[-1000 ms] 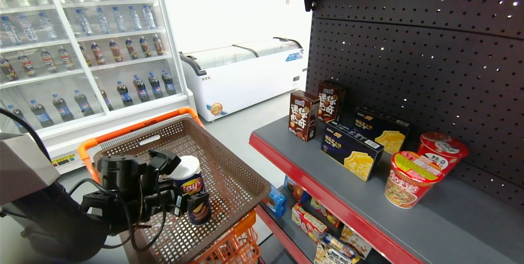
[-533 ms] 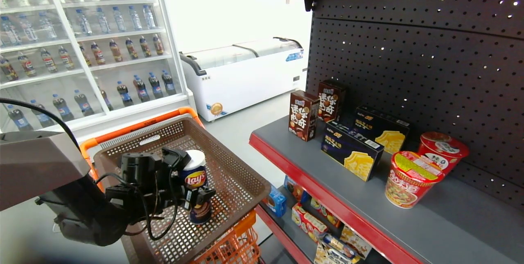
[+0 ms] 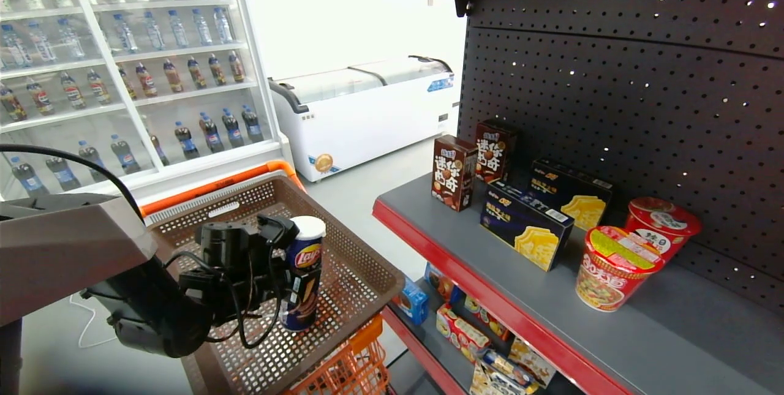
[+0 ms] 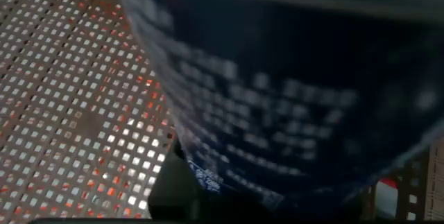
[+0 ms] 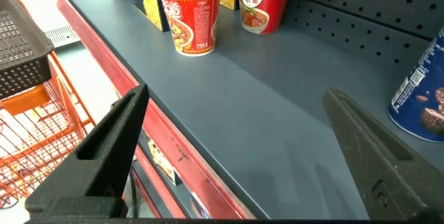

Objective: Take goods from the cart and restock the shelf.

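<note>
Chips can gripped in the cart, not yet brought to the shelf.

The chips can [image 3: 306,254] is clamped upright by the left gripper [image 3: 294,285] inside the brown basket [image 3: 361,272] of the cart [image 3: 245,176]. The right gripper [image 5: 239,154] is held wide open above the shelf [image 3: 490,272]. Two brown boxes [image 3: 454,173], two dark blue boxes [image 3: 527,223], two noodle cups [image 3: 615,266] and one blue can [image 5: 422,92] are counted on the shelf. Carrying across and placing are judged to be left.
</note>
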